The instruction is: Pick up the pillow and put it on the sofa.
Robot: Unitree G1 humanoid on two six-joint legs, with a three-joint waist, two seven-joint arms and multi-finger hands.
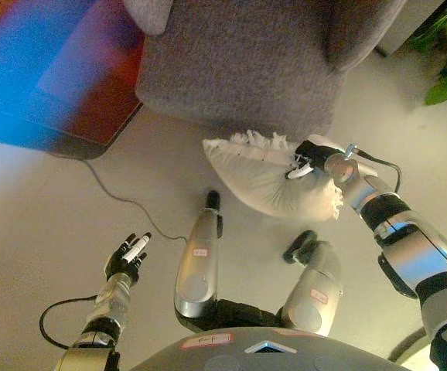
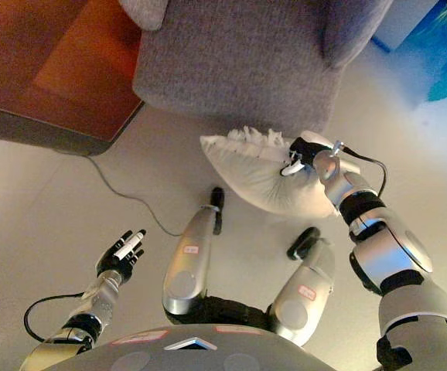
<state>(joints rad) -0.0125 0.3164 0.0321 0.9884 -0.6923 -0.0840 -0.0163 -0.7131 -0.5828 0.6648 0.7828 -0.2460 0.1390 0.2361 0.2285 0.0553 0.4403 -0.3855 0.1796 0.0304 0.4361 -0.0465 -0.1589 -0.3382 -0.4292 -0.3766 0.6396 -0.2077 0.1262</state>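
The right hand [image 1: 307, 159] has its fingers curled, pinching the top of the cream fringed cloth pillow [image 1: 266, 175]; the pillow's long side runs left to right, lifted above the pale floor [image 1: 61, 201] before the grey fabric sofa [image 1: 239, 62]; the left hand [image 1: 128, 256] is spread, touching nothing.

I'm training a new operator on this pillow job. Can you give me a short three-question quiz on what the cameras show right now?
1. True or false: the pillow already lies on the sofa.
2. Which hand is on the pillow?
A. left hand
B. right hand
C. both
3. Fill in: the left hand's fingers are ____, holding nothing.

Key:
1. False. The pillow is held up in the air at the sofa's front edge.
2. B. The right hand's fingers curl onto the pillow's upper edge; the left hand is well apart, low on the left.
3. Open.
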